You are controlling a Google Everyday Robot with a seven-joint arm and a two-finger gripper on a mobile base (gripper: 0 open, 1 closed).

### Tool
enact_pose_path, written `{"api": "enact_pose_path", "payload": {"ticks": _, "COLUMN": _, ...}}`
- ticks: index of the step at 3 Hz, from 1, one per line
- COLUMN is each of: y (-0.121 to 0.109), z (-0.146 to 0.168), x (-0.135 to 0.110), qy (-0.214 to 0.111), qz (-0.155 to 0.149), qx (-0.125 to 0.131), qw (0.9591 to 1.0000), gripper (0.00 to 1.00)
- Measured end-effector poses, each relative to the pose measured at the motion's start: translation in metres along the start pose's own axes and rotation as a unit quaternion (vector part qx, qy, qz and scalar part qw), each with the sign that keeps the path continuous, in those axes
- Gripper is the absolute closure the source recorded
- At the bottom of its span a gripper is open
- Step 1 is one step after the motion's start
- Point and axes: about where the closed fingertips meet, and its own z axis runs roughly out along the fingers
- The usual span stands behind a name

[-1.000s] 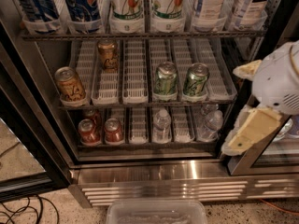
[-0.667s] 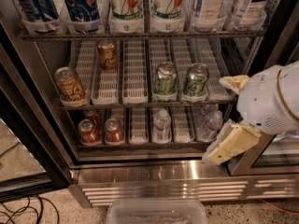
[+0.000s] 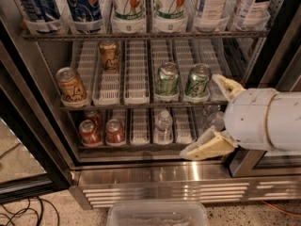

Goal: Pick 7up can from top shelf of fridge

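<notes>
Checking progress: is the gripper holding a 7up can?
No: the open gripper sits empty at lower right; both 7up cans stand on the top shelf.

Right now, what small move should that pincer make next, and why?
Probably a lift up and to the left. The pincer hangs low on the right, level with the middle and bottom racks, open and holding nothing. The 7up can stands on the top shelf, well above it, so it likely needs height before reaching in.

floor (image 3: 66,212): speckled | on it: clear bin (image 3: 157,214), black cables (image 3: 26,216) | gripper (image 3: 217,117): above, right
</notes>
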Motion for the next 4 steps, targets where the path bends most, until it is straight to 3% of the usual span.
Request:
{"api": "enact_pose_path", "payload": {"ticks": 1, "y": -0.008, "z": 0.003, "x": -0.005, "qy": -0.035, "qz": 0.002, "qx": 0.062, "qw": 0.9975, "gripper": 0.00}}
{"api": "enact_pose_path", "payload": {"ticks": 2, "y": -0.014, "z": 0.001, "x": -0.025, "qy": -0.078, "qz": 0.002, "qx": 0.103, "qw": 0.9916, "gripper": 0.00}}
{"api": "enact_pose_path", "payload": {"ticks": 3, "y": -0.022, "z": -0.001, "x": -0.053, "qy": -0.154, "qz": 0.039, "qx": 0.111, "qw": 0.9811, "gripper": 0.00}}
{"api": "enact_pose_path", "payload": {"ticks": 4, "y": -0.027, "z": -0.005, "x": -0.085, "qy": -0.212, "qz": 0.095, "qx": 0.101, "qw": 0.9674, "gripper": 0.00}}
